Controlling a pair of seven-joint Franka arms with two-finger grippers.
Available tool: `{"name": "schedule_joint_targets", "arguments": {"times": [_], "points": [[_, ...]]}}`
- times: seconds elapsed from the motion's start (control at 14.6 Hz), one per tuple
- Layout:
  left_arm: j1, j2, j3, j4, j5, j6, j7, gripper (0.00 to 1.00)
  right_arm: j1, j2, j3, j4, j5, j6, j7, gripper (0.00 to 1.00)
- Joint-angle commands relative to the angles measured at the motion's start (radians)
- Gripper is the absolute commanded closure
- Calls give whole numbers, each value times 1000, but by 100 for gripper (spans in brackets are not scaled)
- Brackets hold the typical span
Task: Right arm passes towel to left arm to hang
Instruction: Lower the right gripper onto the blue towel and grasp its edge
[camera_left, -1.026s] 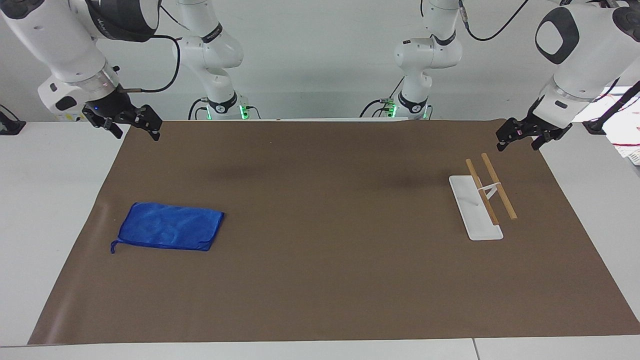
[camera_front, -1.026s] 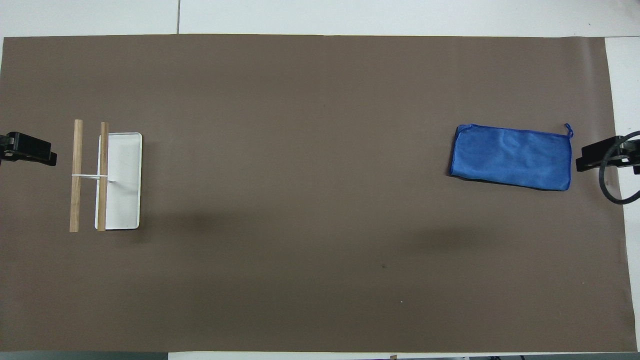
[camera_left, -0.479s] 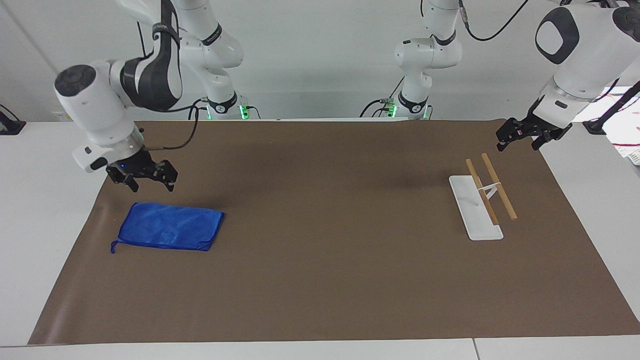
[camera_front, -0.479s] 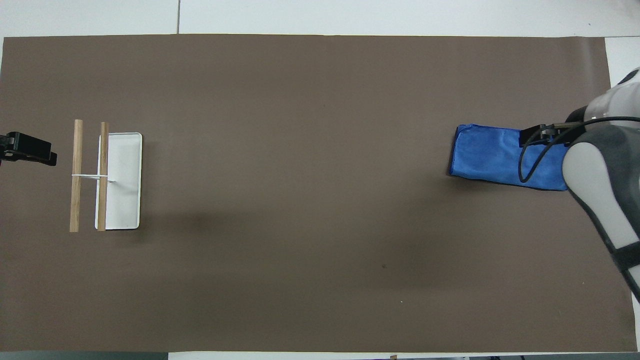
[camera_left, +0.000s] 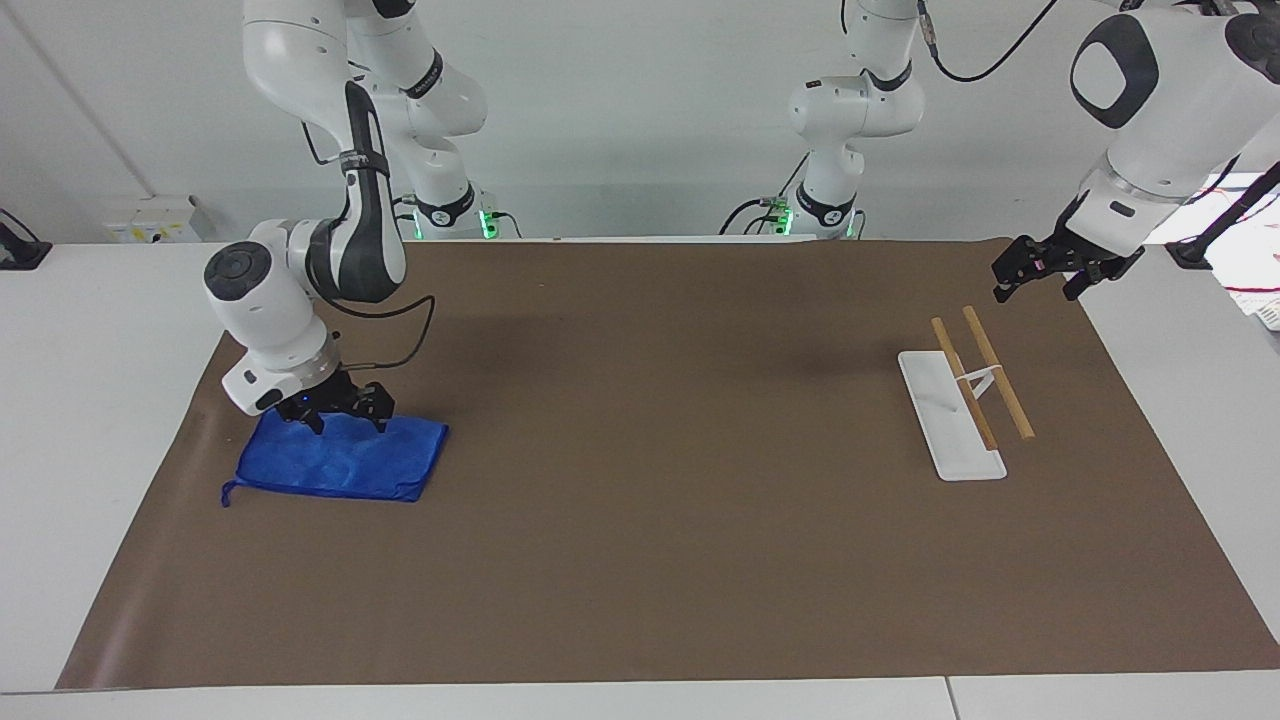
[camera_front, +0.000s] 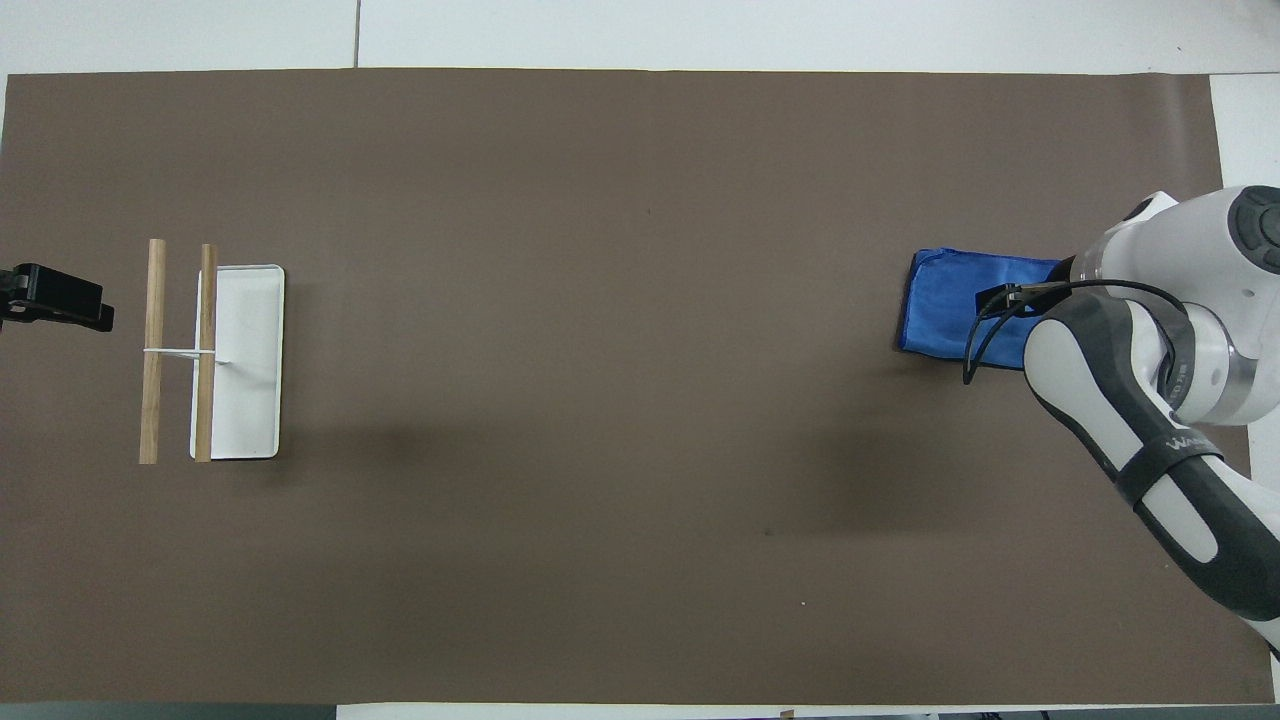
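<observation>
The left gripper (camera_left: 1036, 279) hangs up over the mat's corner at the robots' edge, nearer to the robots than the rack (camera_left: 968, 395), fingers spread apart and holding nothing, exactly as it was a second ago; that arm is simply waiting; the rack itself, two wooden bars on a white base, sits bare at the left arm's end of the brown mat (camera_left: 660, 480), well apart from the towel (camera_left: 340, 462); and now the action, because the right gripper (camera_left: 345, 417) has dropped fast, from up above the mat's corner a second ago, through a hover over the towel half a second back, to just above the towel's middle; its fingers are parted and over that middle, tips still above the cloth, with nothing clamped yet; the towel lies flat and folded at the right arm's end of the mat, unmoved through all this, its little corner loop (camera_left: 227, 493) trailing off the corner farthest from the rack; so the approach looks nearly finished, and the next call is surely a pinch and a lift; the handover and the hanging are all still ahead.
</observation>
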Motion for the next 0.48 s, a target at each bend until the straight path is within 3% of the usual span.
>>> {"name": "schedule_joint_targets", "arguments": {"times": [0.0,0.41], "points": [[-9,-26,3,-31,12,18,1,0,-19,38,5,-2,12,41,-16,0],[-9,-26,3,-31,12,18,1,0,-19,70,5,0,12,87,-33,4]]}}
